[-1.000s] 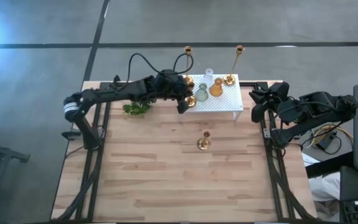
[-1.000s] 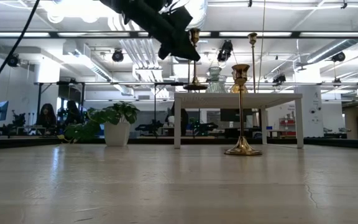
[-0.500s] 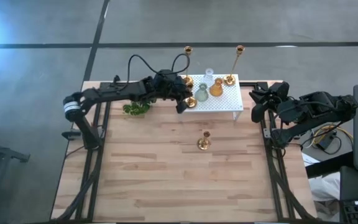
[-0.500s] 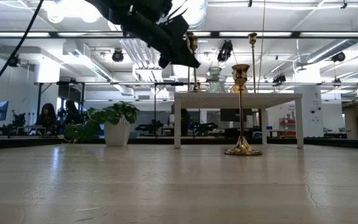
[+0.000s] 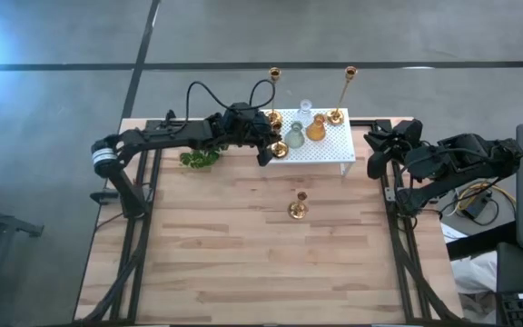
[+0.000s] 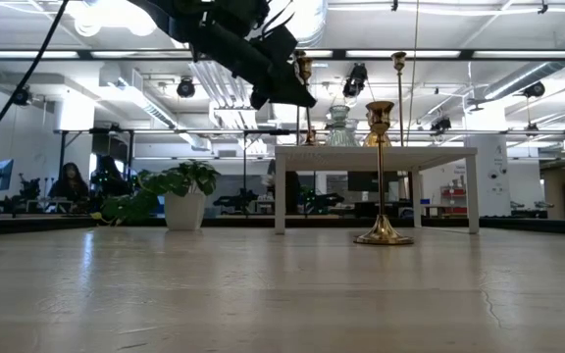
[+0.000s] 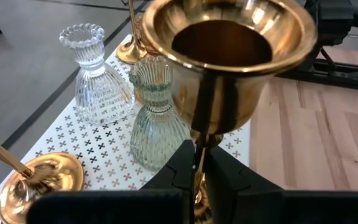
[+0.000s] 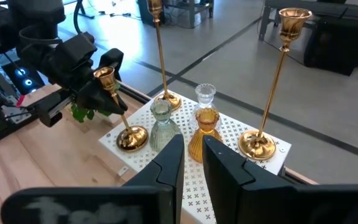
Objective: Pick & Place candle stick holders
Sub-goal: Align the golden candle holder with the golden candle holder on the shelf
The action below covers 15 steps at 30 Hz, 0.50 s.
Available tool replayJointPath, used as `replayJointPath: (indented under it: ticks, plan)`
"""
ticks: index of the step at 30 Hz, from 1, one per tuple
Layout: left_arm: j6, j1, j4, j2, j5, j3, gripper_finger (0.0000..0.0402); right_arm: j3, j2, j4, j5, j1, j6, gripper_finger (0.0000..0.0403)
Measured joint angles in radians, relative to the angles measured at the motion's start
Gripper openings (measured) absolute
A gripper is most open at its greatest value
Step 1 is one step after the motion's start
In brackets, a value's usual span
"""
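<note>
The left gripper (image 5: 266,153) is reaching over the near-left corner of the white stand (image 5: 330,145), its fingers closed on the slim stem of a short gold candlestick (image 8: 122,112) whose base is sitting on the stand. Just beyond the gripper, the green glass holder (image 7: 157,118) and clear holder (image 7: 98,74) are standing on the perforated top, with the amber holder (image 8: 204,134) beside them and two tall candlesticks at the stand's back edge (image 5: 275,95) (image 5: 343,95). A fourth candlestick (image 5: 298,205) is standing alone on the pale wooden bench (image 5: 243,263), well in front of the gripper. A potted plant (image 5: 198,159) is sitting under the left arm. The right gripper (image 5: 375,150) is waiting at the bench's right edge, fingers close together. Behind the bench, a lab room with ceiling lights is stretching away, and a person (image 6: 70,181) is sitting far off.
</note>
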Motion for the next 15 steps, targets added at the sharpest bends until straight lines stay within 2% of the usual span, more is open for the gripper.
replayJointPath:
  ticks: [3, 9, 15]
  plan:
    - [0.0, 0.001, 0.0, 0.0, 0.0, 0.0, 0.0025, 0.0, 0.0, 0.0, 0.0, 0.0, 0.002, 0.0052]
    - [0.002, 0.003, -0.016, 0.005, -0.011, -0.004, 0.0072, 0.0, 0.0, 0.0, 0.0, 0.0, 0.002, 0.0052]
    - [0.003, 0.006, 0.007, 0.003, -0.016, -0.003, 0.0082, 0.0, 0.0, 0.0, 0.0, 0.0, 0.001, 0.0052]
